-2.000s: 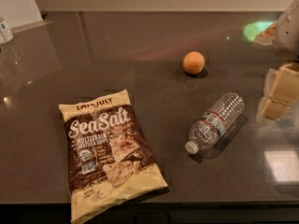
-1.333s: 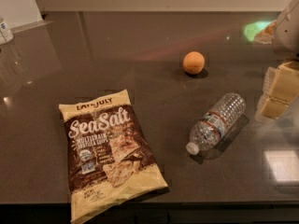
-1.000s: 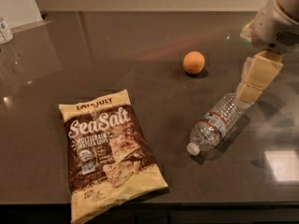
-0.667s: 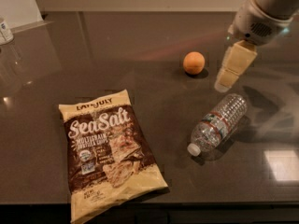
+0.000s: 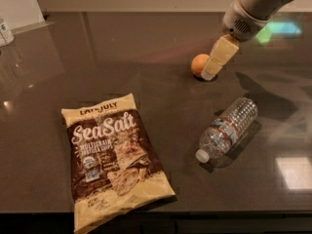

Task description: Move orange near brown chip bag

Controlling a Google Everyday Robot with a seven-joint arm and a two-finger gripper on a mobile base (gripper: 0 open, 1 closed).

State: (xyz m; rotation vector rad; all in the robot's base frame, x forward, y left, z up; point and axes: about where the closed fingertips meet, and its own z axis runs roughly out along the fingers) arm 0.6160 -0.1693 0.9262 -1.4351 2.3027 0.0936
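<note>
Camera view of the dark counter (image 5: 161, 38) at the approach to the orange. We mark the gripper (image 5: 210, 71) at the end of the pale arm that enters from the counter's far right corner. It slants down toward the counter's far right part, and its cream tip overlaps the right flank of the orange (image 5: 197, 64). The gripper is released, but we cannot tell whether it already touches the fruit or merely stands in front of it. The orange rests on the counter surface, well back from the front edge and well apart from the brown chip bag (image 5: 114, 160), which lies flat near the front left corner with its long axis running from the counter's middle toward the front edge. The deciding relation is this: the orange lies immediately on the side of the gripper that faces the left edge, and the bag lies further in that same direction and toward the front edge. We judge, then, that the coming carry runs diagonally from the far right toward the front left. A clear water bottle (image 5: 228, 129) lies on its side between the orange and the front right corner, its cap pointing toward the front edge. It sits to the right of that diagonal, so we judge it unlikely to obstruct the path. The task is not yet done, since fruit and bag are far apart.
</note>
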